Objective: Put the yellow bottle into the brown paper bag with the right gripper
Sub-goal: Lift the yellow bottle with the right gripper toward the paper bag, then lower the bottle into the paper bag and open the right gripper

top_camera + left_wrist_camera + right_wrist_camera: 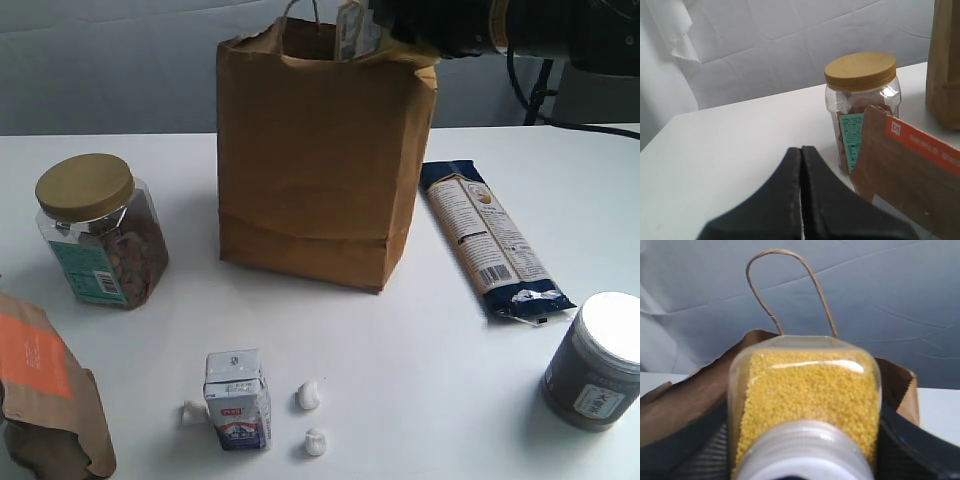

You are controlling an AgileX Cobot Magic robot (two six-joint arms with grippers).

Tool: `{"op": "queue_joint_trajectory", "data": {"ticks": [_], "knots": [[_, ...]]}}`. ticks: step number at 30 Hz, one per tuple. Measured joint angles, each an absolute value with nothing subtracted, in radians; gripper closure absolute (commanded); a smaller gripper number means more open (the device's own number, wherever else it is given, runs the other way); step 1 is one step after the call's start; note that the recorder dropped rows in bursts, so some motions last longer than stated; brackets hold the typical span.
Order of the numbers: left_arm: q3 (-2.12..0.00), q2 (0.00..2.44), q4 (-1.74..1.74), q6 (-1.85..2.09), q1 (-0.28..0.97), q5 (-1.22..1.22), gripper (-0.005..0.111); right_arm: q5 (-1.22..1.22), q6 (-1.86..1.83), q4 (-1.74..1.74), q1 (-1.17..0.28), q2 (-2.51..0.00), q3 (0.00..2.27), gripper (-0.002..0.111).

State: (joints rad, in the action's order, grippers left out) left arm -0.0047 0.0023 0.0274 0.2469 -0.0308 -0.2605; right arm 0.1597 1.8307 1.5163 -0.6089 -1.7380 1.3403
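The brown paper bag (320,170) stands upright at the back middle of the table, mouth open. The yellow bottle (357,30) hangs tilted at the bag's mouth, its lower part behind the rim. My right gripper (388,30) comes in from the right, shut on it. In the right wrist view the yellow bottle (805,400) fills the space between the black fingers (920,440), white cap toward the camera, with the bag (685,405) open under it. My left gripper (801,150) is shut on nothing, well above the table, with a nut jar (862,100) ahead of it to the right.
A gold-lidded nut jar (100,230) and a brown pouch with an orange label (45,390) sit at the left. A small milk carton (237,400) and white bits (309,395) lie in front. A long packet (490,240) and a dark jar (597,360) are at the right.
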Motion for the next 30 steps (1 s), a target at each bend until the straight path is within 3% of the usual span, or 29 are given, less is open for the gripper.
{"op": "queue_joint_trajectory", "data": {"ticks": [12,15,20,22,30], "knots": [[-0.005,0.002,0.027,0.247,-0.031,-0.261,0.107,0.354,2.049,1.751,-0.609,-1.738,1.344,0.108],[-0.005,0.002,0.027,0.247,-0.031,-0.261,0.107,0.364,2.060,1.760,-0.609,-1.738,1.344,0.097],[-0.005,0.002,0.027,0.247,-0.031,-0.261,0.107,0.391,2.063,1.762,-0.609,-1.738,1.344,0.057],[-0.005,0.002,0.027,0.247,-0.031,-0.261,0.107,0.399,2.063,1.764,-0.609,-1.738,1.344,0.049],[-0.005,0.002,0.027,0.247,-0.031,-0.261,0.107,0.399,2.067,1.753,-0.609,-1.724,1.357,0.048]]}}
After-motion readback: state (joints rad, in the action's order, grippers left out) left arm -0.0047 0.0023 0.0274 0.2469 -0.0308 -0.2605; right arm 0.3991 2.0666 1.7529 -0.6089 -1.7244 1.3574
